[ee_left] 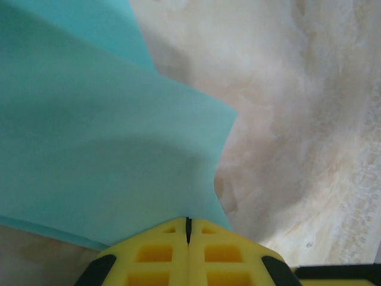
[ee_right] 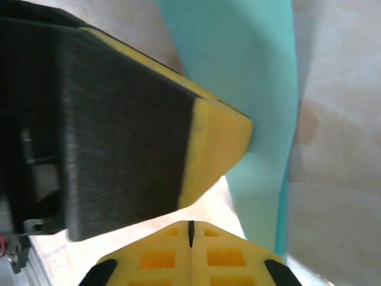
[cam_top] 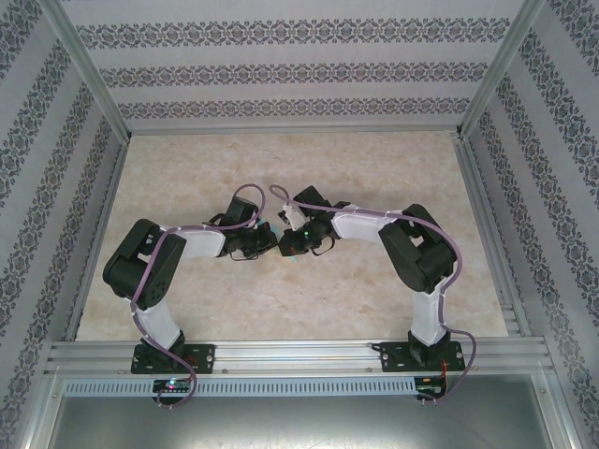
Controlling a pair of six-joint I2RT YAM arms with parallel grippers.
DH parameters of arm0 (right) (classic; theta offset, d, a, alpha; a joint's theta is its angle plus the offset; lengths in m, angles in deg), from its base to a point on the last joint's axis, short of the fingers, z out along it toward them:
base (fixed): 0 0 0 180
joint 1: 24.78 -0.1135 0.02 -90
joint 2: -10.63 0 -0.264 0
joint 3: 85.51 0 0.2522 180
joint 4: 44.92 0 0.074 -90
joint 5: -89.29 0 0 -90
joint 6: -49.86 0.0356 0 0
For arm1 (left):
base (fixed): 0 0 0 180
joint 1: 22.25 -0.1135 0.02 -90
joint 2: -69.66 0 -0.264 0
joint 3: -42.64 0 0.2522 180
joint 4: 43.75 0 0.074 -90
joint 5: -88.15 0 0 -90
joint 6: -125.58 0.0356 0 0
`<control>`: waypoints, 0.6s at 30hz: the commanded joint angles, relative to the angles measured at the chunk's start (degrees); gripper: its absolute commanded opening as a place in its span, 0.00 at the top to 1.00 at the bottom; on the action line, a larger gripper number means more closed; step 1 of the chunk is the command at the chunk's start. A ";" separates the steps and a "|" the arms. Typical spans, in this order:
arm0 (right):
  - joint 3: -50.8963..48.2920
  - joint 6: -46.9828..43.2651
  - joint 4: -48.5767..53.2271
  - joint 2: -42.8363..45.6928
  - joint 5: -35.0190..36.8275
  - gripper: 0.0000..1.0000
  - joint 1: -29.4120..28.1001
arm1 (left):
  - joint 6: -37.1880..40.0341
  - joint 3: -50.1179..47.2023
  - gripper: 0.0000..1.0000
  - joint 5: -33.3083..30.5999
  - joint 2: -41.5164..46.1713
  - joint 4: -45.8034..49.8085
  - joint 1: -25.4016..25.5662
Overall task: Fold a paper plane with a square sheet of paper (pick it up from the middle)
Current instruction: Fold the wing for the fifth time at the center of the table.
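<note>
the square sheet of paper (ee_left: 89, 131): thin, turquoise, not flat. It's doubled over, two layers overlapping, and the front layer ends in a blunt corner. The surface is bowed, with soft shading across it. It's up off the table (ee_left: 309, 119), around the middle, well away from every edge. The lower edge runs into the tips of my left gripper (ee_left: 187, 229), which is pinched tight.

square sheet of paper (ee_left: 107, 137) held up off the table (cam_top: 393, 187) — left fingers (ee_left: 155, 256) at its left, right fingers (ee_right: 155, 259) at its right
</note>
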 commanded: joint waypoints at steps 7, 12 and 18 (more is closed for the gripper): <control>-0.05 0.08 -0.93 -2.42 0.56 0.96 1.76 | 2.06 -0.61 1.00 -4.90 -2.70 6.90 -0.06; -1.01 -0.37 0.57 -3.82 2.05 0.96 2.15 | 5.64 0.37 1.00 -4.38 -1.54 6.64 -0.04; -2.32 -0.79 1.76 -4.27 4.26 0.96 2.30 | 9.84 2.64 0.95 -0.97 0.62 4.07 -0.05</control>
